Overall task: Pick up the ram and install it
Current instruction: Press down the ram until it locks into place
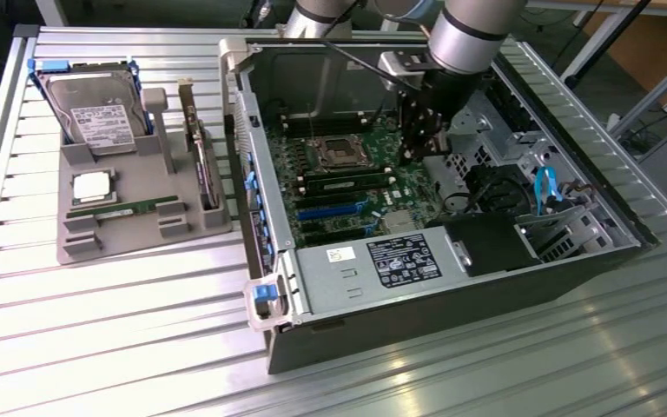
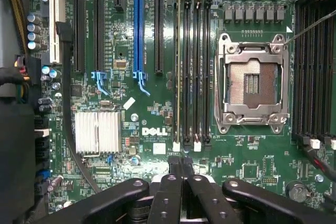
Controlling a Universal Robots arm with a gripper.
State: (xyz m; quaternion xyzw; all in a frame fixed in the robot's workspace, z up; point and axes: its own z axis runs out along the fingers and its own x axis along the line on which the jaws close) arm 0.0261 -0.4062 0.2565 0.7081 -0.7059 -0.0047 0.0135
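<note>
Our gripper (image 2: 181, 174) hangs inside the open computer case (image 1: 450, 287) above the motherboard (image 2: 131, 145), its fingers (image 2: 169, 192) pressed together with nothing pinched that we can see. One ram (image 1: 125, 209) lies flat in the grey tray (image 1: 79, 252), well apart from the gripper at about nine o'clock in the exterior view, so we judge the pick not yet made. A seated stick (image 1: 340, 184) already stands in a memory slot, near the gripper at about eight o'clock.
</note>
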